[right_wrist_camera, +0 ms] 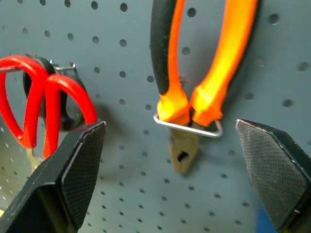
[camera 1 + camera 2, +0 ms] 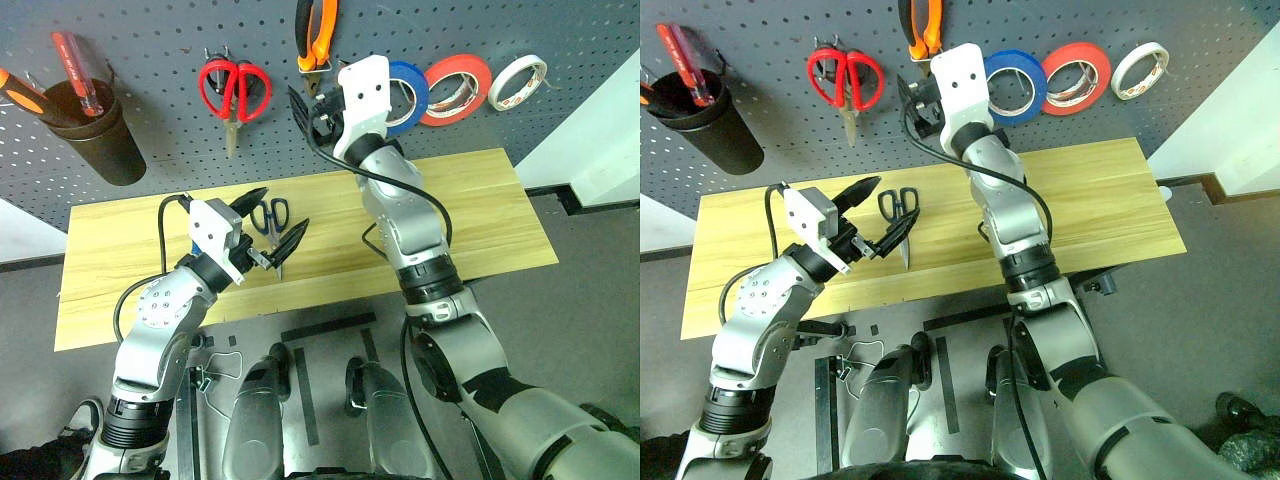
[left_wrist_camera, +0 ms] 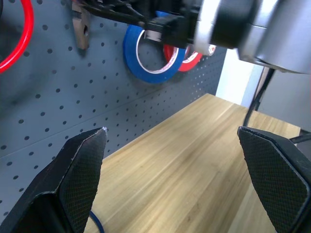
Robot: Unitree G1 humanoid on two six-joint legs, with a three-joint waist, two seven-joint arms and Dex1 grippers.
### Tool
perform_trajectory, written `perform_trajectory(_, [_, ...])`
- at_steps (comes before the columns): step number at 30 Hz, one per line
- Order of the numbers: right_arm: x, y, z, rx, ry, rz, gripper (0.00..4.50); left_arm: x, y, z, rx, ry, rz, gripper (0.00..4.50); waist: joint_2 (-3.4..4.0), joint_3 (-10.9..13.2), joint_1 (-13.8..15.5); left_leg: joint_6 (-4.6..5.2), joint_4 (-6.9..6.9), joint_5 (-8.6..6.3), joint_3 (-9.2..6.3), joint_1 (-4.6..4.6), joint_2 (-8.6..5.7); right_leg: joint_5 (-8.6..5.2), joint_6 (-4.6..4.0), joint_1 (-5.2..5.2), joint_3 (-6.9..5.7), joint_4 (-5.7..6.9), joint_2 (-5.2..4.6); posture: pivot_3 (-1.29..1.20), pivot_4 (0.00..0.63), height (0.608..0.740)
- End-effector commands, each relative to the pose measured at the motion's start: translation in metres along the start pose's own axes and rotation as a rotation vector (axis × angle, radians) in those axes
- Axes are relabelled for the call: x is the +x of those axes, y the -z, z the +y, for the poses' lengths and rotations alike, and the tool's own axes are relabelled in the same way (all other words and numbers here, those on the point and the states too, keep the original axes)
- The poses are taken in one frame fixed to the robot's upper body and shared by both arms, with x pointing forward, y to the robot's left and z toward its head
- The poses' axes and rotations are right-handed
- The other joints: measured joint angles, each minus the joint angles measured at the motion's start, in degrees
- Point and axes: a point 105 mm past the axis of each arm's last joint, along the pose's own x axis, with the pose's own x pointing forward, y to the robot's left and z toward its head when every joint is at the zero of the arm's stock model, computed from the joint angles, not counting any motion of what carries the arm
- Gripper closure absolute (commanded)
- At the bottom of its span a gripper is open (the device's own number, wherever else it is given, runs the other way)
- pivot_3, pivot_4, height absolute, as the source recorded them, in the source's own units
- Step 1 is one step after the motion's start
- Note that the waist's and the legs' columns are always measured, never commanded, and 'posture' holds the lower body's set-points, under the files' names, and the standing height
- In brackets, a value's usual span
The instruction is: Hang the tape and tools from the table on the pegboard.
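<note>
blue tape [image 2: 410, 95]: partly behind right arm | pliers [image 2: 316, 35]: handles cut off

Silver arms, white wrist housings, black cables

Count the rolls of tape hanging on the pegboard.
3, in a row on the pegboard, upper right: the blue roll, partly behind the right gripper, then the red roll, then the white roll. None seems hidden.

Blue tape roll [image 2: 1015, 86] hangs on the grey pegboard [image 2: 150, 120]. Orange-and-black pliers [image 1: 194, 82] hang nose-down in a wire loop. Black-handled scissors [image 2: 902, 212] lie flat on the yellow wood table [image 2: 480, 210], blades toward its front edge.
</note>
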Motion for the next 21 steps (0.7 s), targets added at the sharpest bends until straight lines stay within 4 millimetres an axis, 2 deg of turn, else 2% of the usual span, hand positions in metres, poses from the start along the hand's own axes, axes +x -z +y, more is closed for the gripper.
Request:
perform_trajectory(1, [-0.032, -0.012, -0.005, -0.026, 0.001, -0.011, 0.03, -0.003, 0.003, -0.018, 0.024, 0.034, 0.014, 0.00, 0.02, -0.16, 0.12, 0.00, 0.00, 0.00, 0.00, 0.00, 0.00, 0.00, 0.00, 0.00, 0.00, -0.01, 0.00, 0.09, 0.289, 0.717])
perform_trajectory(5, [-0.070, -0.005, -0.004, 0.033, -0.035, 0.081, 0.03, -0.005, 0.015, -0.034, -0.011, 0.023, 0.080, 0.00, 0.00, -0.26, 0.02, 0.01, 0.02, -0.03, -0.02, 0.00, -0.01, 0.00, 0.01, 0.01, 0.01, -0.02, -0.03, 0.08, 0.294, 0.717])
perform_trajectory(7, [-0.095, 0.004, -0.009, 0.053, -0.037, 0.161, 0.03, -0.007, 0.037, -0.024, -0.008, -0.151, 0.203, 0.00, 0.11, -0.38, -0.03, 0.05, 0.00, -0.06, -0.14, 0.02, 0.03, 0.00, 0.00, 0.01, 0.01, -0.02, 0.00, 0.07, 0.297, 0.717])
perform_trajectory(9, [-0.112, 0.013, -0.016, 0.053, -0.008, 0.231, 0.03, -0.008, 0.054, -0.015, -0.036, -0.308, 0.303, 0.00, 0.07, -0.56, -0.04, 0.26, -0.01, -0.19, -0.24, 0.07, 0.03, 0.00, -0.01, 0.07, 0.02, -0.01, 0.01, 0.06, 0.311, 0.717])
perform_trajectory(12, [-0.116, 0.022, -0.024, 0.026, 0.019, 0.287, 0.03, 0.005, 0.067, -0.017, -0.102, -0.396, 0.375, 0.00, 0.06, -0.56, -0.08, 0.29, 0.05, -0.18, -0.28, 0.08, 0.04, 0.00, 0.00, 0.09, 0.03, 0.00, 0.03, 0.05, 0.316, 0.717])
perform_trajectory(15, [-0.116, 0.024, -0.009, 0.044, -0.091, 0.331, 0.03, 0.017, 0.081, -0.015, -0.156, -0.499, 0.450, 0.00, 0.02, -0.59, -0.08, 0.39, 0.09, -0.07, -0.29, 0.09, 0.04, 0.01, 0.00, 0.10, 0.02, 0.00, 0.03, 0.05, 0.319, 0.717])
perform_trajectory(21, [-0.149, 0.030, 0.035, 0.060, -0.417, 0.420, 0.03, 0.031, 0.102, -0.004, -0.210, -0.635, 0.541, 0.00, -0.09, -0.66, -0.06, 0.51, 0.05, -0.11, -0.35, 0.04, -0.03, 0.01, -0.01, 0.11, -0.01, 0.00, -0.01, 0.03, 0.320, 0.717])
